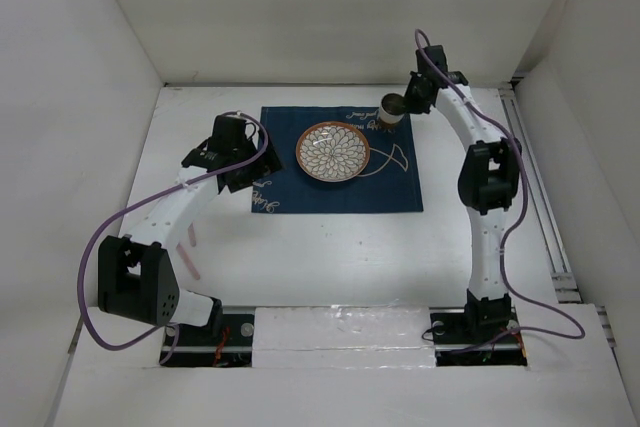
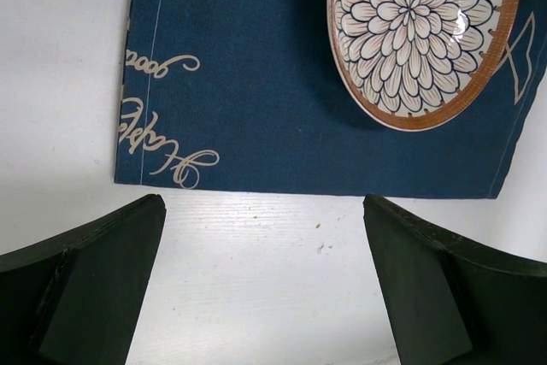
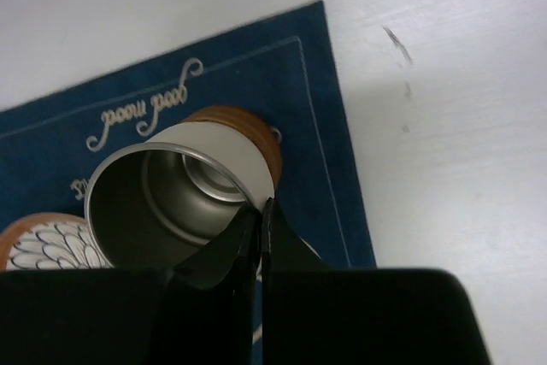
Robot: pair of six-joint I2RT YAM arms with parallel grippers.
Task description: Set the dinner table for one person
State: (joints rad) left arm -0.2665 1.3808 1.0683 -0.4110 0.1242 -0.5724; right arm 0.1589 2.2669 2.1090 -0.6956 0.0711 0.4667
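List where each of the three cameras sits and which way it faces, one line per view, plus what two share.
Top external: fixed above and behind the arms, facing down at the table; both arms and their bases show.
Left wrist: on the left arm, facing down at the placemat edge and plate; open left tool at the bottom.
Right wrist: on the right arm, facing down into the cup; right tool shut on its rim.
Shared: both wrist views show placemat and plate.

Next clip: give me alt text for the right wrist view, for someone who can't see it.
The right tool pinches the near rim of a cream, metal-lined cup that sits upright at the corner of a navy placemat. The edge of a patterned plate shows at lower left, and the white dinner table lies to the right.
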